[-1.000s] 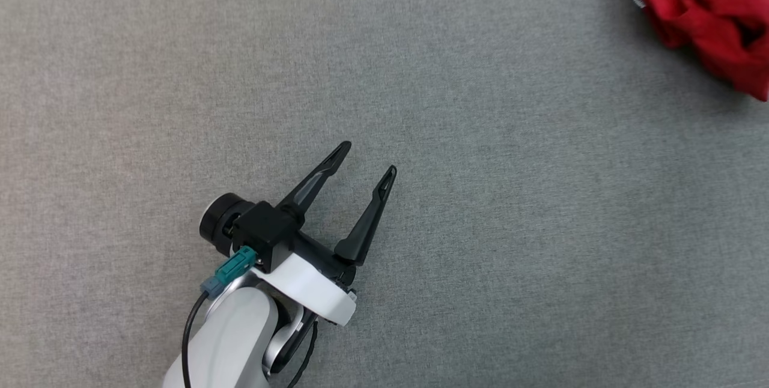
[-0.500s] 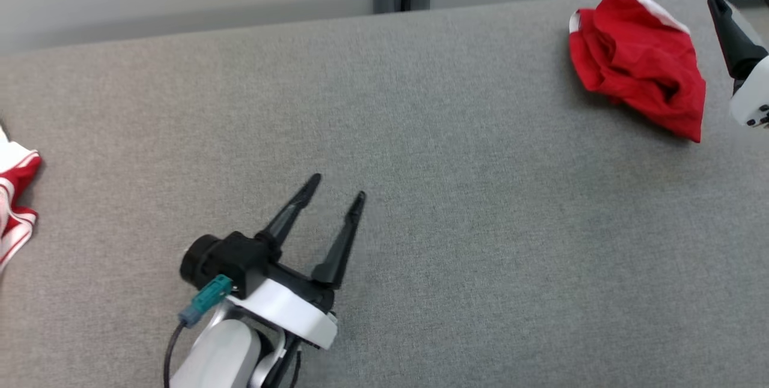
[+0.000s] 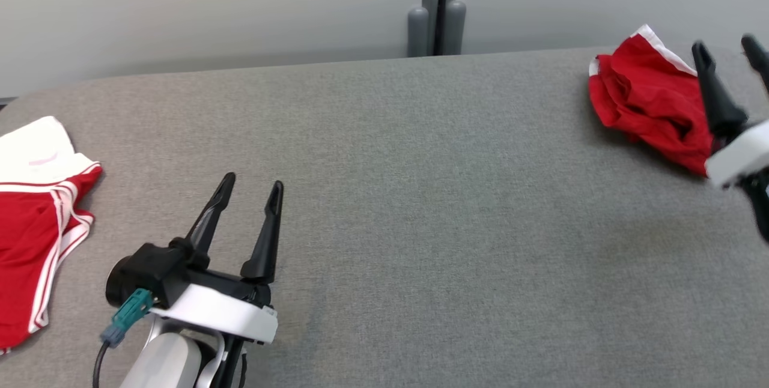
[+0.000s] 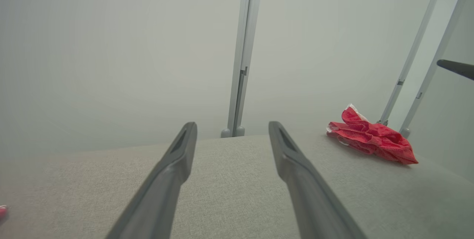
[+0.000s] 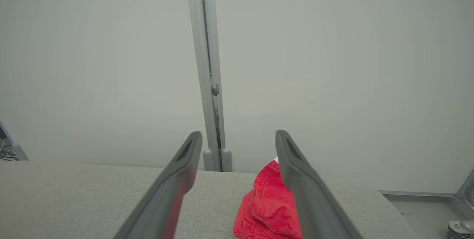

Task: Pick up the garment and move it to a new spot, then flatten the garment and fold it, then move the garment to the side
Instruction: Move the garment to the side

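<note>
Garment one [image 3: 643, 100] crumpled, garment two [image 3: 30, 238] flat; left hand [image 3: 252, 181], right hand [image 3: 724, 42].

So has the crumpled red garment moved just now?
No. The crumpled red garment still lies by the table's far edge, right of the grey post; the camera moved.

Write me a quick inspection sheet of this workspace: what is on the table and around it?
Surface: grey fabric-covered table.
Job's things: crumpled red garment, far right corner.
Clutter: red-and-white garment lying flat at left edge.
Grippers: left gripper open, empty, over the table; right gripper open, empty, by the crumpled garment.
Cables: black cable with teal plug at left wrist.
Surroundings: pale wall, grey post behind table.
</note>
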Tool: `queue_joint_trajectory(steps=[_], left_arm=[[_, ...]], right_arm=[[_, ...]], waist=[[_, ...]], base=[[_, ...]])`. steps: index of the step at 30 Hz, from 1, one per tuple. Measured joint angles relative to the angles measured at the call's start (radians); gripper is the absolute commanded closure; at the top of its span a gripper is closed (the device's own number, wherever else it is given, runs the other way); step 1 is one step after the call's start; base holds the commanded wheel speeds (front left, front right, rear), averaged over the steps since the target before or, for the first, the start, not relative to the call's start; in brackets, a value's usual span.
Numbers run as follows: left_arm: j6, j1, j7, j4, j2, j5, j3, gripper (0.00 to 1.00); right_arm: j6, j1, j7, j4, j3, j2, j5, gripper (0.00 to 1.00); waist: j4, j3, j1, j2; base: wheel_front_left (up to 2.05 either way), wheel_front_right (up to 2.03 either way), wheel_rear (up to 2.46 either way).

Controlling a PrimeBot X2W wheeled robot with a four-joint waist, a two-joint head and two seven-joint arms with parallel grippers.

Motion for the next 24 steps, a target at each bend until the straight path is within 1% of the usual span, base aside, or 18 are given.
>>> queue_joint_trajectory(steps=[6,12,16,20,22,24], left_arm=[[0.010,0.051,0.000,-0.012,-0.004,-0.008,0.044,0.00],[0.010,0.098,0.000,-0.008,-0.016,-0.012,0.087,0.00],[0.004,0.130,0.000,0.000,-0.033,0.001,0.112,0.00],[-0.010,0.159,0.000,-0.001,-0.061,0.007,0.150,0.00],[-0.021,0.167,0.000,-0.001,-0.068,0.028,0.166,0.00],[-0.021,0.174,0.000,-0.007,-0.068,0.076,0.179,0.00]], right_arm=[[0.000,0.241,0.000,-0.128,-0.228,0.094,-0.140,0.00],[0.000,0.451,0.000,-0.266,-0.382,0.222,-0.243,0.00],[0.000,0.580,0.000,-0.351,-0.449,0.291,-0.301,0.00],[0.000,0.668,0.000,-0.408,-0.484,0.337,-0.349,0.00],[0.000,0.694,0.000,-0.425,-0.488,0.359,-0.375,0.00],[0.000,0.718,0.000,-0.431,-0.485,0.370,-0.395,0.00]], waist=[[0.029,-0.030,0.0000,0.0001],[0.054,-0.061,-0.0001,0.0000],[0.071,-0.084,-0.0001,0.0001],[0.082,-0.099,0.0000,0.0000],[0.086,-0.101,0.0000,0.0000],[0.090,-0.102,0.0000,0.0000]], base=[[0.00,0.00,0.00],[0.00,0.00,0.00],[0.00,0.00,0.00],[0.00,0.00,0.00],[0.00,0.00,0.00],[0.00,0.00,0.00]])
